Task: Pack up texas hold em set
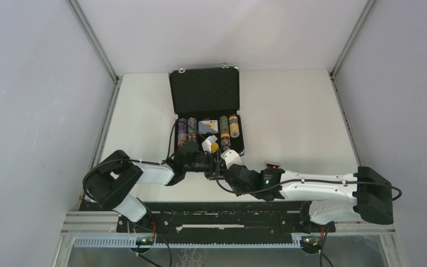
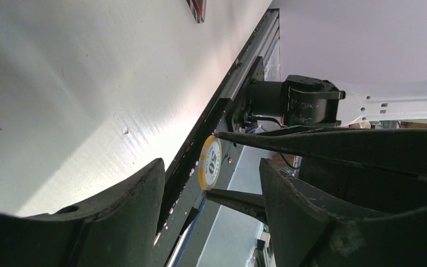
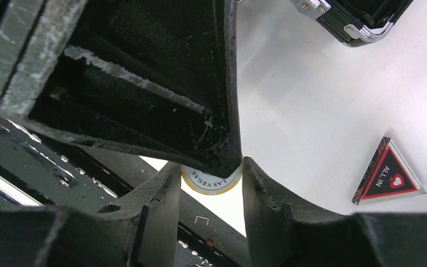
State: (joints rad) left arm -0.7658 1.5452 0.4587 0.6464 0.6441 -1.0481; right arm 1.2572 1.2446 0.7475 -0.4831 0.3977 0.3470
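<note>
**Item:** yellow-rimmed chip (image 2: 210,163), marked 50.

**Location:** above the desk (image 1: 294,111), pinched by its rim in the right jaws. The left jaws stand released around it, apparently clear of it.

**Briefcase** (image 1: 204,92): open, just beyond both jaws, with chip stacks (image 1: 224,129) in its tray.

**Triangle token** (image 3: 389,177): flat on the desk beside the right jaws.

**Risks:**
- The rim hold is thin, so the chip probably twists or drops if the left jaws clench off-centre or the right jaws let go early.
- The two pairs are crowded together and may collide.
- A dropped chip may roll off the near edge.
</note>
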